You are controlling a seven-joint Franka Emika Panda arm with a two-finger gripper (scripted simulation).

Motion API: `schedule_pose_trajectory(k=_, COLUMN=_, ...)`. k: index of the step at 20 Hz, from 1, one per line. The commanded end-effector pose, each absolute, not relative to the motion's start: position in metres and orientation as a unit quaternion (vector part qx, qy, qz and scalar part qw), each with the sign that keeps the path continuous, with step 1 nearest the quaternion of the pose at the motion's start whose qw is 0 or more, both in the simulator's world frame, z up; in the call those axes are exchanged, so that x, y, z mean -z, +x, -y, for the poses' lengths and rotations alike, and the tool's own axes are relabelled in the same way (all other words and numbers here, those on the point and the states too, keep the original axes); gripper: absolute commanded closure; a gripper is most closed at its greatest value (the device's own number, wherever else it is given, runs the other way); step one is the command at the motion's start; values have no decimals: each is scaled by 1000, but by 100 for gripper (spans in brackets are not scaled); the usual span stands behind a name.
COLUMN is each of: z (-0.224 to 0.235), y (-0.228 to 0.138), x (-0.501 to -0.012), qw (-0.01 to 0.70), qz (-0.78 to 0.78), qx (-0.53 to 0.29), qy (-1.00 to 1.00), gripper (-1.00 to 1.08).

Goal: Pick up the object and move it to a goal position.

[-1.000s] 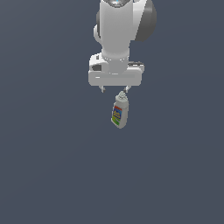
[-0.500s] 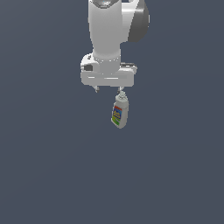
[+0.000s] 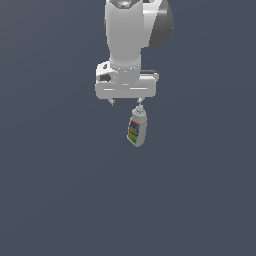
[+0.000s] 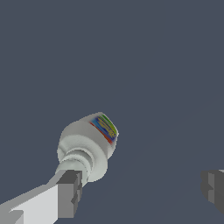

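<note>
The object, a small white bottle with a colourful label, stands upright on the dark grey floor with its capped neck pointing up. My gripper hangs just above and behind it, open and empty. The finger on the exterior view's right stands right at the bottle's cap; the other finger is well off to the side. In the wrist view the bottle sits at one fingertip, outside the gap; the other fingertip is far across. The gripper holds nothing.
Plain dark grey floor all around. The white arm and its wrist rise above the gripper. No goal marker shows.
The hand has shifted a little toward the exterior view's left. The bottle has stayed where it was.
</note>
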State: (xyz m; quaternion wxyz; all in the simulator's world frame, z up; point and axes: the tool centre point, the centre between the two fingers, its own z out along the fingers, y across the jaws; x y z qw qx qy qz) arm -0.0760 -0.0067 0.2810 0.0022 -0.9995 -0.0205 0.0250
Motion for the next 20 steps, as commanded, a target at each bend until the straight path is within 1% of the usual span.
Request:
schedule_pose_trajectory(k=1, z=3, y=-77, x=-281, qw=2, qz=44, qx=-23, qy=-999, gripper=-92)
schedule_pose_trajectory(k=14, z=-26, y=-84, x=-281, qw=2, qz=222, qx=-8, qy=-975, gripper=-92)
schedule_pose_trajectory(k=20, z=-36, y=-86, x=-280, qw=1, qz=280, qx=-3, qy=-960, gripper=-92)
